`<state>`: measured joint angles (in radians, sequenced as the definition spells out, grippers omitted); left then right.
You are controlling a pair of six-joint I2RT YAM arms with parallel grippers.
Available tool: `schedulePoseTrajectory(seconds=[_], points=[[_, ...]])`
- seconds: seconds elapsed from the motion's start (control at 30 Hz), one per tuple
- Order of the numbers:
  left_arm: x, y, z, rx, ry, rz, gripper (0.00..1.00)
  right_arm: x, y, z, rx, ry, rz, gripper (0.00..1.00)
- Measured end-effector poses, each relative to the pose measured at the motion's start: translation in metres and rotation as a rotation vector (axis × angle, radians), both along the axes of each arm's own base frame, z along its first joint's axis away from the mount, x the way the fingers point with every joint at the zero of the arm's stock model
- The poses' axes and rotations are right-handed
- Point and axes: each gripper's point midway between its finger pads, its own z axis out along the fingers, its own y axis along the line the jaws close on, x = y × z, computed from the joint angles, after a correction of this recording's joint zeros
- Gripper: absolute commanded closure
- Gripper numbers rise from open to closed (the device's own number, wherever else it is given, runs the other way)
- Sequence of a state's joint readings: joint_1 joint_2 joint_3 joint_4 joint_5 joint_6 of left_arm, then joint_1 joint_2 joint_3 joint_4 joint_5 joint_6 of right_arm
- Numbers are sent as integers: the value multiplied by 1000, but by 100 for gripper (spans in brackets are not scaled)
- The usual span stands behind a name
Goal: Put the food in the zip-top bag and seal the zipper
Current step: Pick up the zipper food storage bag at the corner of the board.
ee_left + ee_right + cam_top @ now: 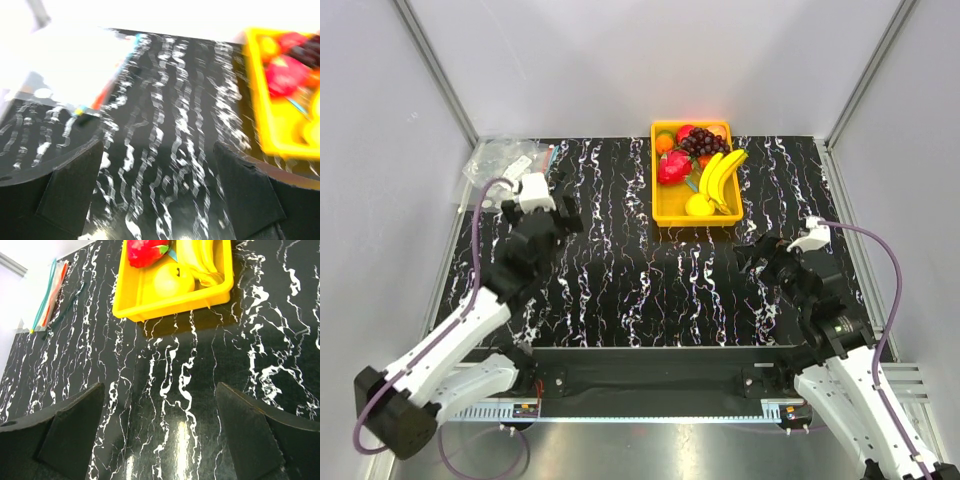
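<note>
While all the toy food sat in the yellow plastic tray (658, 190), nothing was judged done; loading and sealing remained. The clear soft zip-top bag (505, 160) lay at the far-left corner of the black white-veined bench (620, 280), its thin teal zipper (43, 295) towards the tray. Counted: one yellow banana bunch (720, 175), one round yellow fruit (698, 205), one dark purple grape cluster (702, 140), one red-pink fruit (672, 167), and one tray. The left tool (160, 190) and the right tool (160, 430) were both spread and empty.

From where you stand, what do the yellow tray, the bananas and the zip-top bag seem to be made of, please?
The yellow tray looks like rigid moulded plastic, glossy and smooth-rimmed. The bananas are probably plastic toys, uniformly yellow with sheen. The zip-top bag seems thin plastic film, see-through and crinkled.
</note>
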<state>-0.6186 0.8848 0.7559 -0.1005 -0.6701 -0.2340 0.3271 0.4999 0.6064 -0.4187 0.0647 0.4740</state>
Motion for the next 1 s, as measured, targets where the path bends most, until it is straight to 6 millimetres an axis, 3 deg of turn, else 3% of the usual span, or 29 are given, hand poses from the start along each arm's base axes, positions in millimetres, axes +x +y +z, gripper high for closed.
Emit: schedulePoseTrajectory(seconds=[0.13, 0.27, 0.4, 0.53, 0.7, 0.9, 1.0], points=[[39, 10, 9, 22, 33, 60, 18, 4, 3, -4, -1, -19, 13, 0], [80, -6, 16, 34, 66, 34, 31, 7, 6, -12, -7, -31, 29, 0], [126, -16, 16, 54, 127, 25, 36, 8, 9, -16, 4, -46, 43, 0], [171, 1, 8, 103, 196, 80, 37, 6, 12, -13, 23, -86, 64, 0], [208, 23, -23, 224, 304, 138, 37, 3, 14, -9, 35, -114, 78, 1], [226, 42, -71, 290, 442, 139, 41, 2, 14, -4, 44, -138, 81, 0], [234, 70, -96, 284, 504, 165, 41, 2, 14, -7, 43, -133, 81, 0]])
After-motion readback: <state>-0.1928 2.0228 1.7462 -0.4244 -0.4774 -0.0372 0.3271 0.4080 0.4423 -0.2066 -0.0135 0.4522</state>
